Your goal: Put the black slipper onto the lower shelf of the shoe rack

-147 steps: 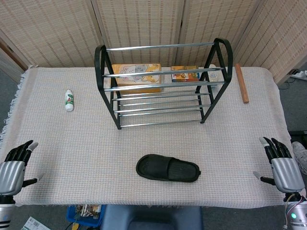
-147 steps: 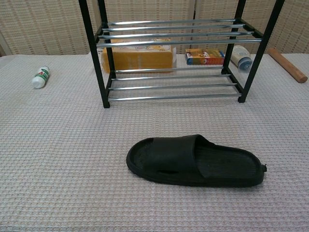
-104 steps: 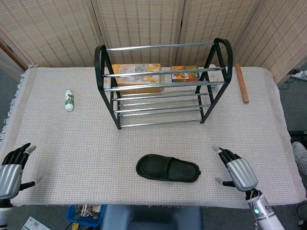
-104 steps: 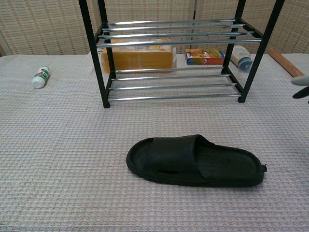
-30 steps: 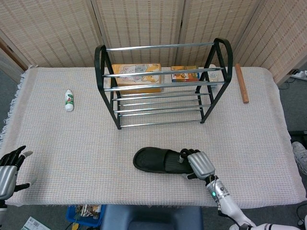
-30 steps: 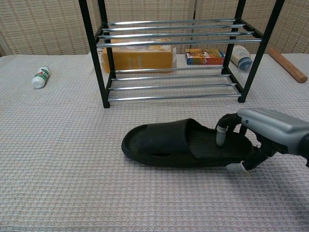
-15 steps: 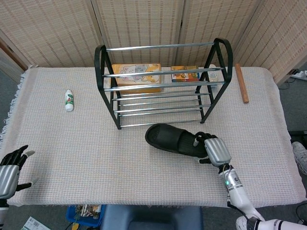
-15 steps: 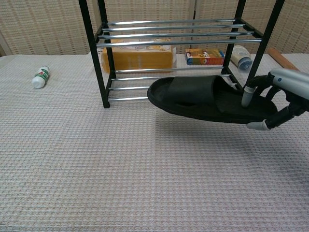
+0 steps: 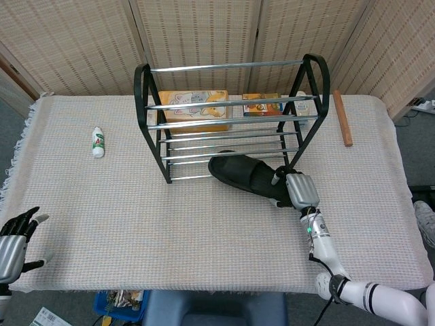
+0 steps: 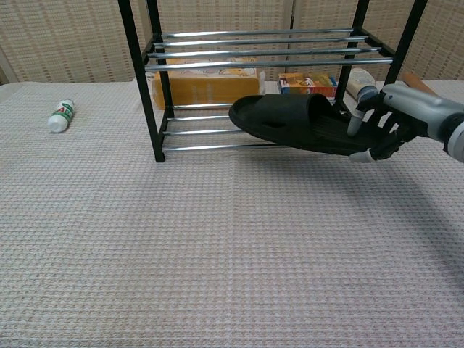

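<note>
The right robot hand (image 10: pixel 388 123) grips the heel end of the black slipper (image 10: pixel 301 125), fingers (image 10: pixel 354 125) curled over the top and thumb beneath. The slipper is lifted off the bench (image 9: pixel 170 217), its toe pointing left and reaching in at the front of the shoe rack (image 9: pixel 231 119), level with the lower shelf (image 10: pixel 257 130); whether it touches the bars cannot be told.

The left robot hand (image 9: pixel 15 241) appears only in the head view, at the bench's near left corner, fingers spread and holding nothing.

The head view also shows the rack from above, with a wooden stick (image 9: pixel 342 117) lying to its right and a small white bottle (image 9: pixel 98 141) well to its left. The chest view looks level through the rack, showing an orange box (image 10: pixel 206 83), a smaller box (image 10: pixel 308 85) and a white jar (image 10: pixel 361 85) behind it, plus the thumb under the slipper's sole.
</note>
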Controlling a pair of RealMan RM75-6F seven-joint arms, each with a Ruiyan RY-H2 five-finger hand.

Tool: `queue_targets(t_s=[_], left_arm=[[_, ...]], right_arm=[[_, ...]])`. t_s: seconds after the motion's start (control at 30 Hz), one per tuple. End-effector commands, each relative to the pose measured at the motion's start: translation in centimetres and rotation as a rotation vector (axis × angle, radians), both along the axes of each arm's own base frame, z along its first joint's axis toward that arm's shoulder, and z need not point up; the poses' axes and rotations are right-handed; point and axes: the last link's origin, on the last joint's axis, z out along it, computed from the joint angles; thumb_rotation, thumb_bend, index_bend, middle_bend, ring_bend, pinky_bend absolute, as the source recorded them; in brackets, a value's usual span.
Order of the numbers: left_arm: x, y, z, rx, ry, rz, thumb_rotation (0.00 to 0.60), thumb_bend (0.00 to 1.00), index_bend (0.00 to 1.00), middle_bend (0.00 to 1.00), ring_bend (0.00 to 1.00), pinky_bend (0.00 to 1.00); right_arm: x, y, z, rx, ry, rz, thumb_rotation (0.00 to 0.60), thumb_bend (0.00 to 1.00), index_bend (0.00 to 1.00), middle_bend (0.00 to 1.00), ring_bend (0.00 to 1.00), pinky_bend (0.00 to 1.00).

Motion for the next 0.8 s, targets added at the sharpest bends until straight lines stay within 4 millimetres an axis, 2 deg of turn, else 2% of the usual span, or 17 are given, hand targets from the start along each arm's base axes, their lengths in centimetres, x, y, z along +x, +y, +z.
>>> queue_targets(t_s=[0.03, 0.53, 0.67, 0.8], left_arm=[[0.0, 0.0, 0.0, -0.001, 0.001, 0.001, 0.6, 0.15, 0.24, 0.12, 0.15, 0.19], [-0.7, -0.2, 0.3, 0.001, 0.01, 0.022, 0.6, 0.15, 0.24, 0.12, 0.15, 0.19], [-1.0, -0.3, 0.5, 0.0, 0.015, 0.033, 0.6, 0.15, 0.24, 0.12, 0.15, 0.19], [-1.2, -0.4, 0.6, 0.001, 0.015, 0.041, 0.6, 0.15, 0.23, 0.12, 0.15, 0.19]], right_arm=[[1.2, -1.7, -1.3, 0.004, -0.019, -0.011, 0.6, 0.44, 0.45, 0.4, 0.36, 0.39], [5.5, -5.8, -4.9, 0.014, -0.033, -0.041, 0.6, 0.44, 0.45, 0.36, 0.32, 0.39], [6.3, -6.5, -5.4, 0.015, -0.026, -0.046, 0.6, 0.44, 0.38, 0.34, 0.29, 0.39], [6.7, -7.1, -5.7, 0.014, -0.027, -0.059, 0.6, 0.44, 0.29, 0.29, 0.21, 0.35]])
